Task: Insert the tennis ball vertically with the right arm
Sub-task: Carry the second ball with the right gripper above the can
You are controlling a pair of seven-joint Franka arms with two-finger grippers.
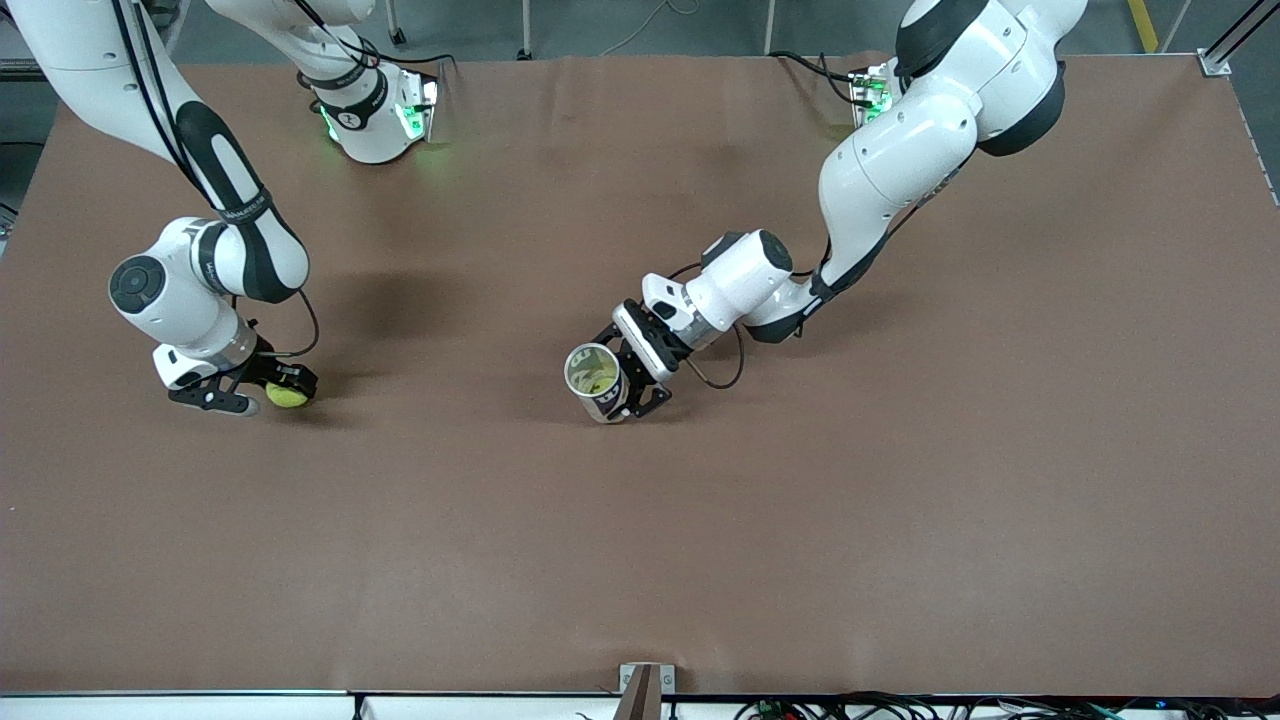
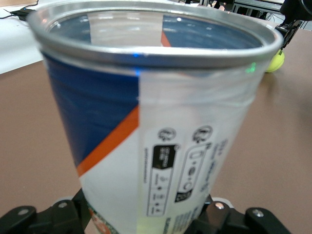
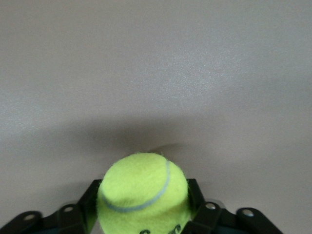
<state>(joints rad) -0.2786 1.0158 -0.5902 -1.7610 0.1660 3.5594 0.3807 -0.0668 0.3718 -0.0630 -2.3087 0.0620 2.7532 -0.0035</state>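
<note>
One tennis ball (image 3: 143, 191) pinched in right pincer (image 1: 262, 392); left pincer (image 1: 633, 388) grips one can (image 1: 595, 380).

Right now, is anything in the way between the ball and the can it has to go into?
Nothing visible. The right pincer is shut on the tennis ball at the right arm's end of the table. Only bare tabletop lies between it and the open can, which the left pincer holds mid-table.
</note>
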